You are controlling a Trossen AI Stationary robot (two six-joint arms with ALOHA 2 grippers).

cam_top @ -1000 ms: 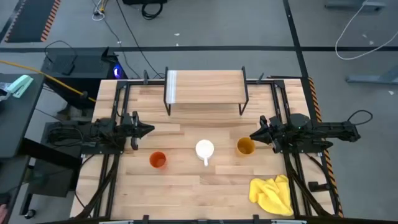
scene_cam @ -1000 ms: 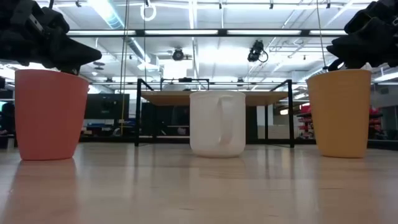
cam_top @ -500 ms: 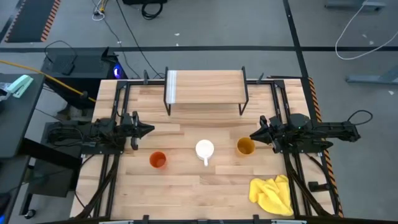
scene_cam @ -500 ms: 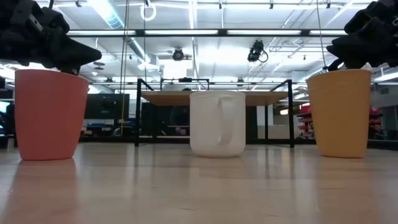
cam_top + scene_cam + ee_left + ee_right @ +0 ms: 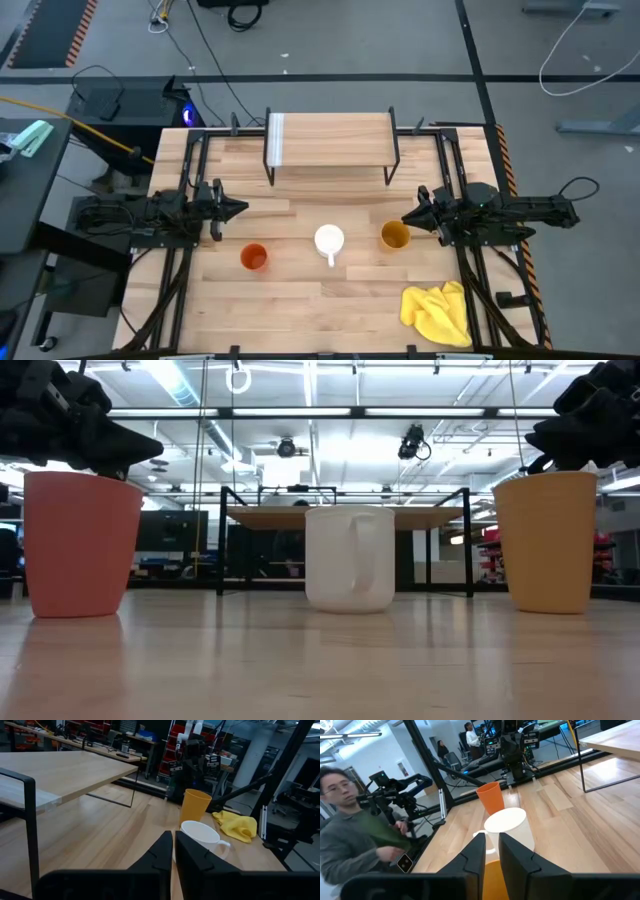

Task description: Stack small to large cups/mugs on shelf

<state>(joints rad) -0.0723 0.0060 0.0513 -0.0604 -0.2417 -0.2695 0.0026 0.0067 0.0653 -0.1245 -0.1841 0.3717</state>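
The table [image 5: 300,300] is showing pale blond wood in narrow plank stripes. The shelf [image 5: 335,135] is wearing the same light wood, with a whitish strip at one end and thin black legs. Three cups are standing out: an orange-red cup [image 5: 254,257], a white mug [image 5: 329,240], and a mustard-yellow cup [image 5: 395,235]. A bright yellow cloth [image 5: 438,310] is glowing near the corner. Both arms are looking matte black against grey flooring.

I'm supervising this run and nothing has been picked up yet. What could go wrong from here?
The white mug has its handle pointing away from the shelf, so a grab may snag it. The mustard cup sits right at the right gripper and could be knocked. The left gripper hangs apart from the orange cup.
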